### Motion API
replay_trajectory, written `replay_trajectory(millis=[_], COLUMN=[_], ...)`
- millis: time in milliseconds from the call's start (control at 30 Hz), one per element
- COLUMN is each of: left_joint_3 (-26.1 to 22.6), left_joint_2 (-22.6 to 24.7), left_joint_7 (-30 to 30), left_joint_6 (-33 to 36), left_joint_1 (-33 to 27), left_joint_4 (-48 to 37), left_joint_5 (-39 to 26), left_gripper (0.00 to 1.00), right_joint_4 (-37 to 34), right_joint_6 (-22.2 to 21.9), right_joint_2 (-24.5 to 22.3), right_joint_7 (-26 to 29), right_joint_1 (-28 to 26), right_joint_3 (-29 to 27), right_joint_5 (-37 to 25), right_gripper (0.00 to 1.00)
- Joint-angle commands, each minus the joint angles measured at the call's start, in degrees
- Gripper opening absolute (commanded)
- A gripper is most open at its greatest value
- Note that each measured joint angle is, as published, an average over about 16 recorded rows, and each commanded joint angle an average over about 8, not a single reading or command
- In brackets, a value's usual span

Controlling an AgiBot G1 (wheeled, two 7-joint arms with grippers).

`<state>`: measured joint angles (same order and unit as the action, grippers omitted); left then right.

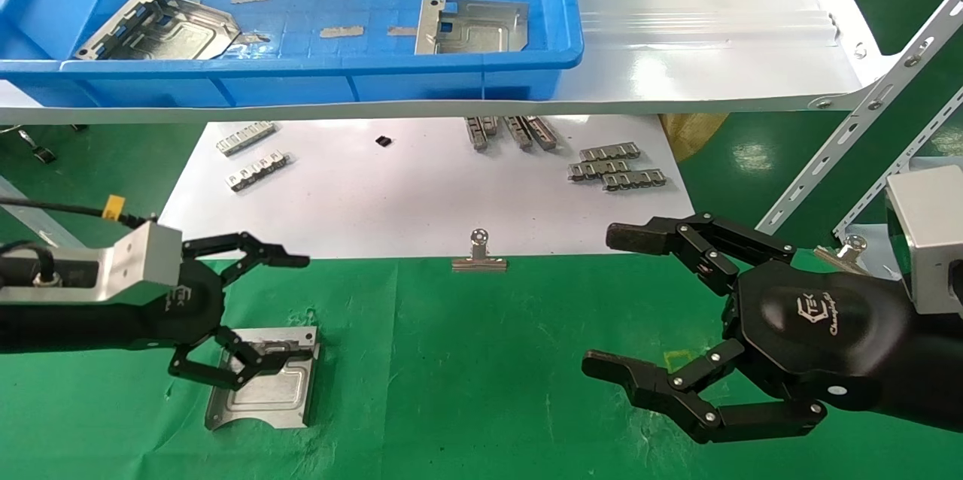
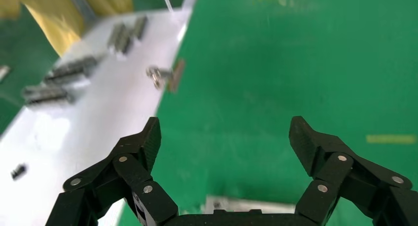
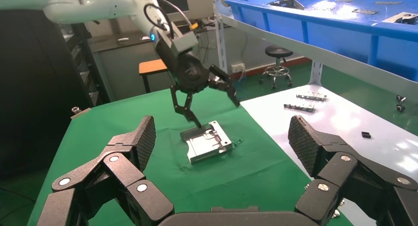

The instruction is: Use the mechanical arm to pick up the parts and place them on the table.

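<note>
One silver part point(image 1: 263, 382) lies flat on the green table point(image 1: 466, 375) at the front left. My left gripper point(image 1: 295, 307) is open just above it, with its lower fingers point(image 1: 248, 360) over the plate's top edge; I cannot tell whether they touch. The right wrist view shows the part point(image 3: 206, 143) under the left gripper point(image 3: 207, 95). In the left wrist view the left gripper point(image 2: 224, 137) is empty, with the part's edge point(image 2: 246, 205) below the palm. My right gripper point(image 1: 613, 302) point(image 3: 222, 137) is open and empty above the cloth at the front right. Two more parts point(image 1: 158, 28) point(image 1: 472, 26) lie in the blue tray point(image 1: 301, 66).
The tray stands on a raised white shelf point(image 1: 715, 51) at the back. Below it a white sheet point(image 1: 421, 194) holds small comb-like strips point(image 1: 256, 164) point(image 1: 617, 168). A binder clip point(image 1: 479, 254) stands at the sheet's front edge. A perforated metal bracket point(image 1: 865, 111) slants at the right.
</note>
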<state>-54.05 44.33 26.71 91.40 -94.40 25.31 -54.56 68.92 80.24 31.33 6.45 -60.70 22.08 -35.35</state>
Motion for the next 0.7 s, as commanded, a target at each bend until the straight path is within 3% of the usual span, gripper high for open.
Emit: replay_trajectory(millis=[33,700], left_joint_3=[1.04,14.87], left_joint_2=[-0.26,-3.65], left_joint_7=[-1.0,-14.63], left_joint_6=[-0.14,-2.22], left_joint_1=[0.92,12.85], left_joint_4=[1.27,18.85], left_joint_5=[0.42,5.01], left_gripper=[1.0,1.0], right_joint_4=[0.0,0.0], right_joint_6=[0.0,0.0], right_joint_2=[0.0,0.0], right_joint_7=[0.0,0.0], right_joint_1=[0.0,0.0], right_joint_3=[0.0,0.0], right_joint_5=[0.0,0.0], right_gripper=[1.0,1.0])
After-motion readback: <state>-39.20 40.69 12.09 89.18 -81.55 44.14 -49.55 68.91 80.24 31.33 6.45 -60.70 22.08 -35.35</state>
